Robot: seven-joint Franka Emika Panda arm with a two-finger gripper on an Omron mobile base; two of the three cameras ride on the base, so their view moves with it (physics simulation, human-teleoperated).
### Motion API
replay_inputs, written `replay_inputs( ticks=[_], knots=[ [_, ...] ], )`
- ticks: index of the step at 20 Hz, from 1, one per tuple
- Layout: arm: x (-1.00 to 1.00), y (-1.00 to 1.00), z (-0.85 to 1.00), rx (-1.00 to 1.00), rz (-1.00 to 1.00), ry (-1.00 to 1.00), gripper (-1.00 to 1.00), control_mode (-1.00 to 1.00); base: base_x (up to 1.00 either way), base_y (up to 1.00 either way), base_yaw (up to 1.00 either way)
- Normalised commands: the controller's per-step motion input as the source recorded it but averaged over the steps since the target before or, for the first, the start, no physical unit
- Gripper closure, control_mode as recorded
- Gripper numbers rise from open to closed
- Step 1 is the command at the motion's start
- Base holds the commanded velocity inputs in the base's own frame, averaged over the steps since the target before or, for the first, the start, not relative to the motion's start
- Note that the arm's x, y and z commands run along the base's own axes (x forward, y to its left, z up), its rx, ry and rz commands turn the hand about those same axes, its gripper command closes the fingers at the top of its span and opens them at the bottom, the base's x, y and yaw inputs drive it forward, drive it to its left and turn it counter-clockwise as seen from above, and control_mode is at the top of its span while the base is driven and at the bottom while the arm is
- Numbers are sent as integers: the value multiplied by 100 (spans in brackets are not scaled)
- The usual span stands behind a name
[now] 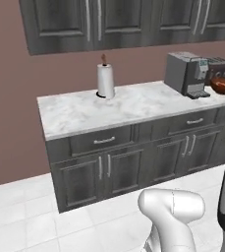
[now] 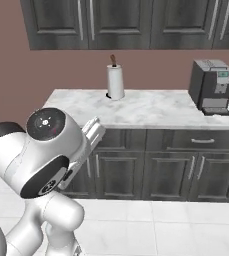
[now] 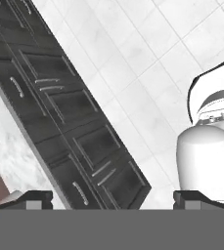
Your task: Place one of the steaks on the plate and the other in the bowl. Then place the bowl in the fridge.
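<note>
Closest to you, the end effector [image 3: 112, 197] hangs with its tips wide apart and nothing between them, aimed down at the floor tiles [image 3: 147, 63] and lower cabinets [image 3: 79, 127]. The bowl [image 1: 224, 84] sits far right on the marble desk [image 1: 133, 106], past the coffee machine [image 1: 186, 74]. I judge you must travel right. No legible writing.

surface [image 1: 79, 114]: white marble, grey veining
cabinets [image 1: 128, 165]: dark grey, silver handles
wall [image 1: 8, 98]: dusky red-brown
floor [image 1: 20, 216]: white tiles
bowl [image 1: 224, 84]: glossy reddish-brown
paper towel roll [image 1: 105, 81]: white
coffee machine [image 1: 186, 74]: grey
</note>
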Motion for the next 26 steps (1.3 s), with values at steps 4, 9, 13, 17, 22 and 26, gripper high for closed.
replay_inputs(
  ticks=[4, 9, 13, 17, 22, 26],
  knots=[
    [0, 0, 0, 0, 0, 0, -100, 100, 17, -100, 2],
    [0, 0, 0, 0, 0, 0, -100, 100, 22, -100, 5],
    [0, 0, 0, 0, 0, 0, -100, 100, 34, -100, 11],
    [0, 0, 0, 0, 0, 0, -100, 100, 46, -100, 19],
    [0, 0, 0, 0, 0, 0, -100, 100, 66, -93, 34],
    [0, 0, 0, 0, 0, 0, -100, 100, 69, -84, 49]
  ],
)
